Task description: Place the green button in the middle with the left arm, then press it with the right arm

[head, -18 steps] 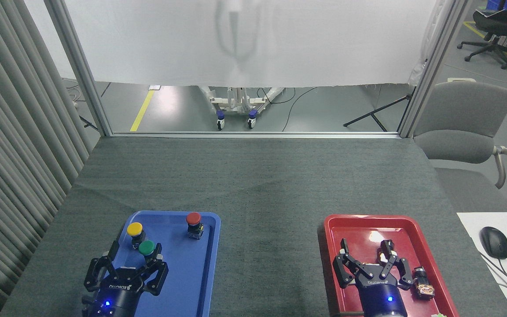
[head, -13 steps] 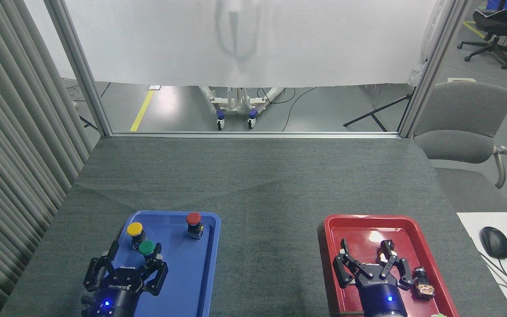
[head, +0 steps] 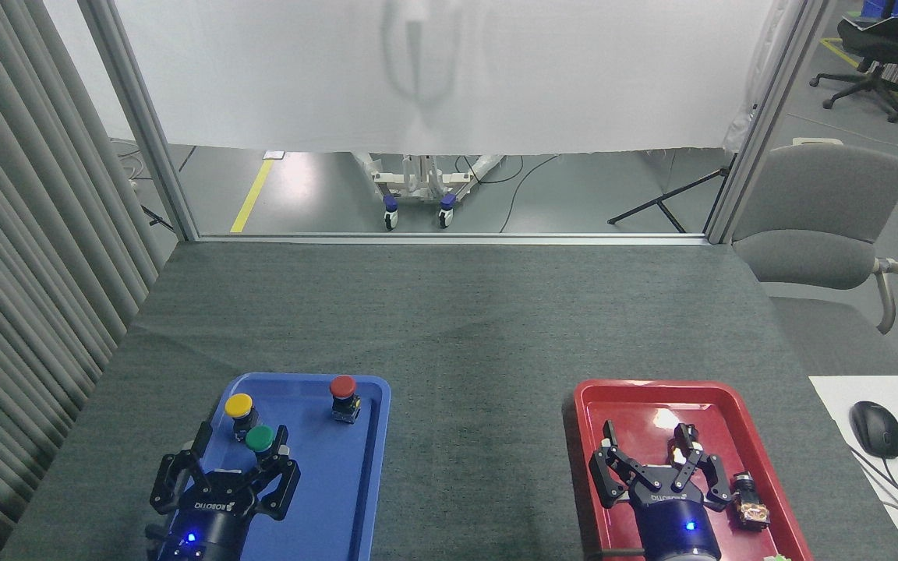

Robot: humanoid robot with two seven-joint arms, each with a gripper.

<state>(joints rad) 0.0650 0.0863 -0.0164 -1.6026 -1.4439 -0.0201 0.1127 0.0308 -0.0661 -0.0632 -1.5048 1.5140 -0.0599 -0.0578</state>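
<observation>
Left tool (head: 238,446): fingers spread open, holding nothing, poised over the near left part of the blue tray, with the green button between its fingertips or just beyond them; whether a finger touches the button cannot be told.
Left tool fingers (head: 201,441): black, one on the left of the button and one on its right.
Right tool (head: 646,442): fingers spread open, holding nothing, over the near part of the red tray.
Green button (head: 259,439): upright in the blue tray, at its left side, dark green cap up, just near and right of the yellow button.
Yellow button (head: 238,406): upright in the same tray, close beside the green one, on the far left.
Red button (head: 343,388): upright near the far right corner of the blue tray, well apart from the other two.
Blue tray (head: 340,483): on the near left of the counter.
Red tray (head: 636,401): on the near right of the counter, with a small black and copper part (head: 750,502) lying just right of the right tool.
The middle (head: 480,436): bare dark grey cloth between the two trays.
Counter (head: 449,312): covered with the grey cloth, bare on its far half.
Beyond the right edge: a grey chair (head: 823,218) and a white surface with a black mouse (head: 875,428).
</observation>
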